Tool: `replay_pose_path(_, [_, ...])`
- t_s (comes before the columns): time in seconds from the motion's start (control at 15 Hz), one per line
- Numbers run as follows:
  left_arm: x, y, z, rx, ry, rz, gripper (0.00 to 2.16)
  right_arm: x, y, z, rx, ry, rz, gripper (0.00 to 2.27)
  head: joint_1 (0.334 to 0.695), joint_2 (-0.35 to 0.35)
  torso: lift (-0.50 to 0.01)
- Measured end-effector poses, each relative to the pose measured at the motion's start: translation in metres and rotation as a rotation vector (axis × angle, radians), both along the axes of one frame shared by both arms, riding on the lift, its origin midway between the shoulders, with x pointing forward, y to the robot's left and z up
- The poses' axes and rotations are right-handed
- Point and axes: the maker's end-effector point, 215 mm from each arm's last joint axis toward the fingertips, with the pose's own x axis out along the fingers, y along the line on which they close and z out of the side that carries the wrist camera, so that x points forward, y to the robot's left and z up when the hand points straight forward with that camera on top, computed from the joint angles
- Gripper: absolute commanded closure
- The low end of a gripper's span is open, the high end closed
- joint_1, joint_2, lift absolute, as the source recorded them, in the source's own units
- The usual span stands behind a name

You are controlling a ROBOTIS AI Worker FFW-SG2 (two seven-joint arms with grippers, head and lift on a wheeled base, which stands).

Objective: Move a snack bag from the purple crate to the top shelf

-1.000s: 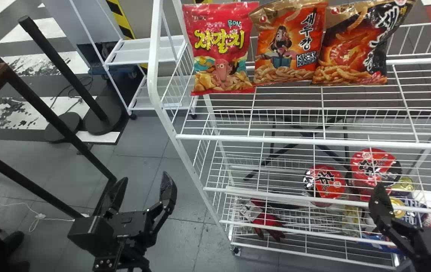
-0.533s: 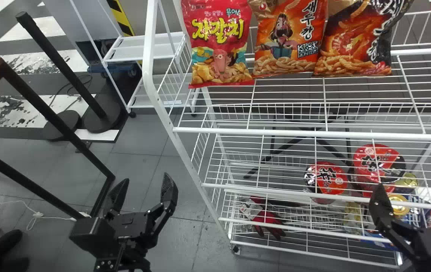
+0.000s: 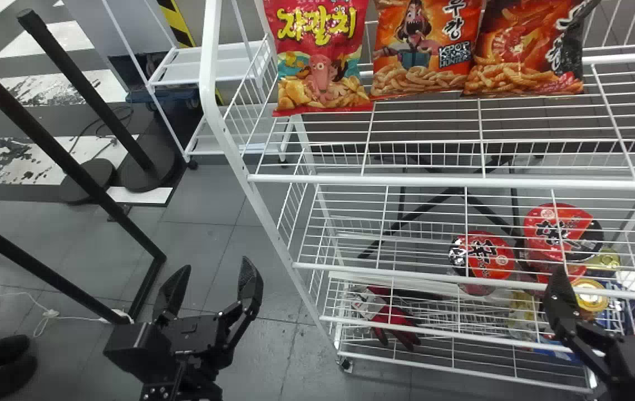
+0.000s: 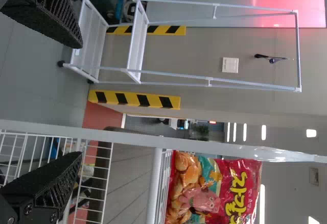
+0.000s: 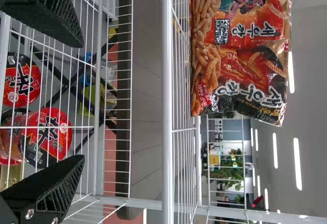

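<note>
My left gripper (image 3: pixel 210 270) stands open over the floor, left of the white rack, in the head view. At the lower right, my right gripper (image 3: pixel 611 275) is open in front of the rack's lower shelves. Three snack bags stand on the top shelf (image 3: pixel 434 181): a pink-red one (image 3: pixel 320 61), an orange one (image 3: pixel 423 55) and an orange-black one (image 3: pixel 520 50). Nothing is between the fingers of the left gripper (image 4: pixel 79 101) in its wrist view, where the pink-red bag (image 4: pixel 217 191) appears. The right wrist view has the right gripper (image 5: pixel 82 101) and the orange bag (image 5: pixel 250 15).
Red-lidded cups (image 3: pixel 481 259), cans (image 3: pixel 590 295) and a red glove (image 3: pixel 395 323) lie on lower shelves. The rack's white left post (image 3: pixel 239 167) rises between the left gripper and the shelves. Black stanchions (image 3: pixel 86 89) and a table frame (image 3: pixel 72 178) stand at the left.
In the head view the rack and its bags have shifted upward and the left post slightly left. Both grippers keep nearly the same place in that view and stay open.
</note>
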Motion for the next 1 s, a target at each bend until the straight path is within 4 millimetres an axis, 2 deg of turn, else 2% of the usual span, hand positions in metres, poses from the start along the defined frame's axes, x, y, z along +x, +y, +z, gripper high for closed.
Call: replay_pose_path(1.0, [-0.0032,-0.0043,0.0026,-0.004,-0.01,0.008,0.05,0.0006,0.0089,0.0093,-0.015,-0.047,0.021,0.02,0.695,0.286,-0.219])
